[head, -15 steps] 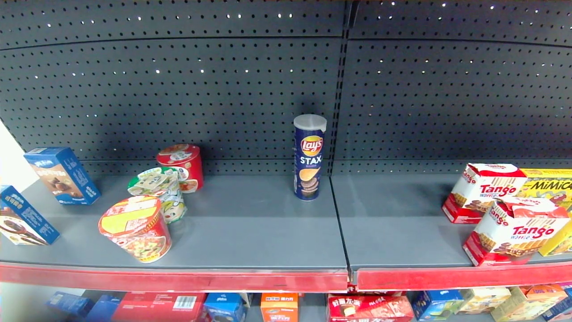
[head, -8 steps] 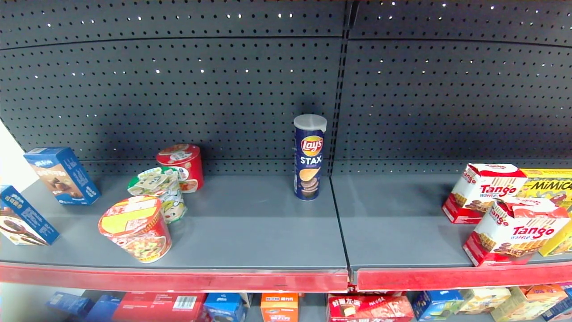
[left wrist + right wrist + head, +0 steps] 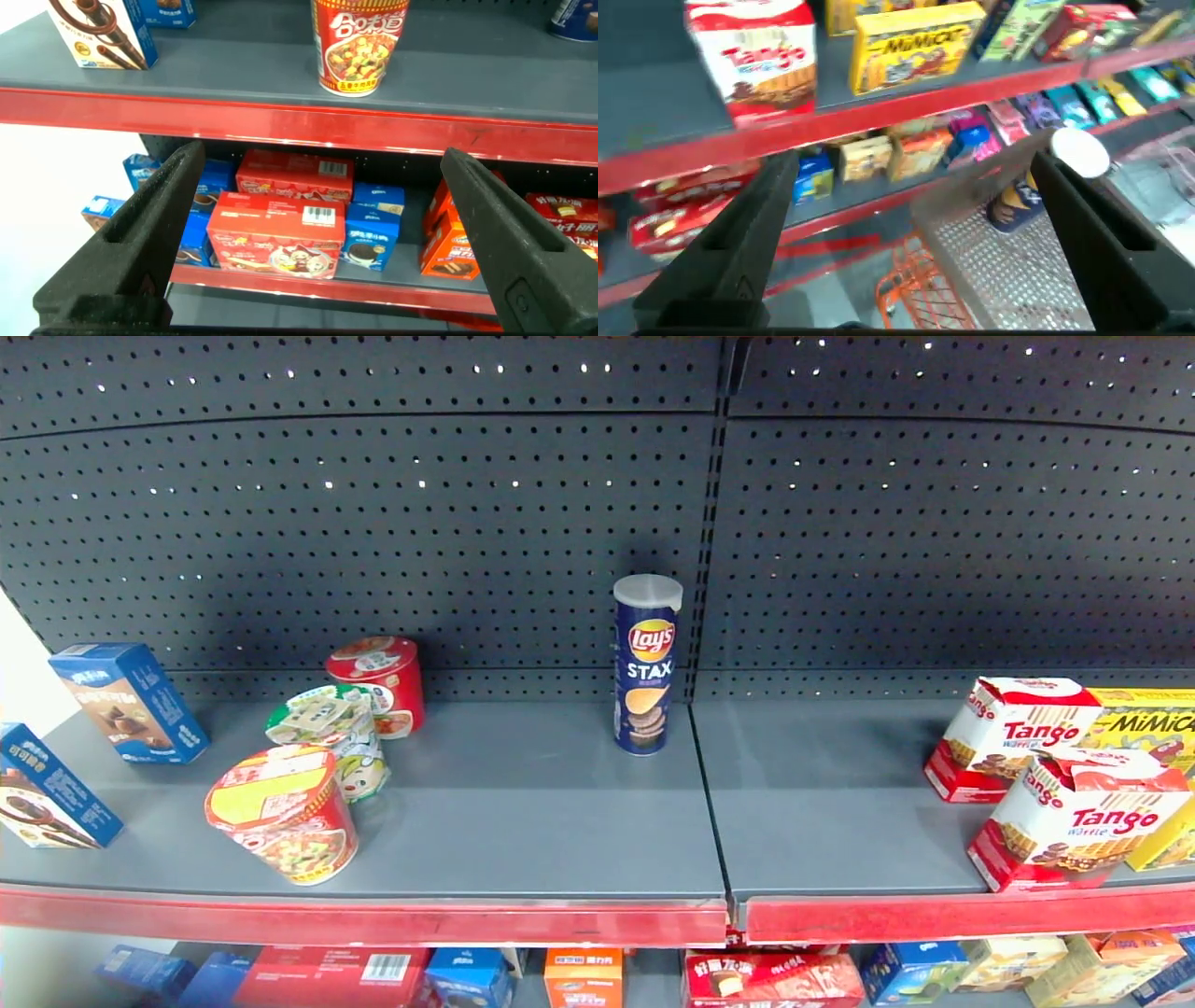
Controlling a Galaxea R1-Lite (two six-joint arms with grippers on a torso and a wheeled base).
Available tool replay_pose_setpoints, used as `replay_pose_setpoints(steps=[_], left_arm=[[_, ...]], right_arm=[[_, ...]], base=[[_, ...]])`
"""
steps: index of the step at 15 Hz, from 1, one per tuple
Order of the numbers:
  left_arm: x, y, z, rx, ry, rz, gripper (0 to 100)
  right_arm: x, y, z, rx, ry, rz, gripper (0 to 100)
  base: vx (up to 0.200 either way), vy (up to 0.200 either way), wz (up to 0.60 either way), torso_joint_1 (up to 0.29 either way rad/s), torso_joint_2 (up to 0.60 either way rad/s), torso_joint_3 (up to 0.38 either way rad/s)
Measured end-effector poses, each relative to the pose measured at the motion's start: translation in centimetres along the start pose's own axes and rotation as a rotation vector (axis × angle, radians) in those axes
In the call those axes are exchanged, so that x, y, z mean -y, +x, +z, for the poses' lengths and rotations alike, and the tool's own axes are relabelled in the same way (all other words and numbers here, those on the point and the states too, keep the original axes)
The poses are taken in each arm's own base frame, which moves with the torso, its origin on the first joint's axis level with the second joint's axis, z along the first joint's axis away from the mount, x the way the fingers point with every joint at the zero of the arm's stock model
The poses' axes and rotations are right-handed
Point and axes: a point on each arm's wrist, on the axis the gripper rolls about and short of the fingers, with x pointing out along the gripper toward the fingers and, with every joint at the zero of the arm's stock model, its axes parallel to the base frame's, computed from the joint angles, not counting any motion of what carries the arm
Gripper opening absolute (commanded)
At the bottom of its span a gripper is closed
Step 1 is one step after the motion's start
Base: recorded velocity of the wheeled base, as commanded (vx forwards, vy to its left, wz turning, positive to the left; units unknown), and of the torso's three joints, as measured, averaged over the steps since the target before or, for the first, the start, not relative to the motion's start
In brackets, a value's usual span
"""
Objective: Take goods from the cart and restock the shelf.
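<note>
Shelf [image 3: 523,803] of grey metal carries one tall blue chip can [image 3: 646,663], upright near the back panel, just left of the seam between the two boards. Left of the can stand three noodle cups: a red cup [image 3: 376,683] by the back, a green-and-white cup [image 3: 329,737] in front of it and a red-and-yellow cup [image 3: 283,812] nearest the front edge. Blue boxes [image 3: 129,702] stand farther left. Well right of the can sit red-and-white wafer boxes [image 3: 1074,817] beside a yellow box [image 3: 1144,719]. The left gripper [image 3: 318,252] hangs lower than the can, before the shelf's red lip, its fingers spread wide and empty. The right gripper [image 3: 910,252] is likewise spread and empty above the cart [image 3: 999,266], where a second blue can [image 3: 1018,207] with a white lid sits.
</note>
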Motion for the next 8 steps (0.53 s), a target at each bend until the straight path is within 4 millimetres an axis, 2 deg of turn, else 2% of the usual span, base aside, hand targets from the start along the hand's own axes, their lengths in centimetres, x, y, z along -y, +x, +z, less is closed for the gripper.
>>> replay_pose_setpoints(steps=[5,8], left_arm=[[0.0,0.0,0.0,0.0,0.0,0.0,100],[0.0,0.0,0.0,0.0,0.0,0.0,100]], right_arm=[[-0.5,-0.4,-5.6,0.008,-0.017,0.081,100],[-0.7,-0.7,-7.3,0.017,-0.044,0.065,100]], base=[[0.0,0.0,0.0,0.0,0.0,0.0],[0.0,0.0,0.0,0.0,0.0,0.0]])
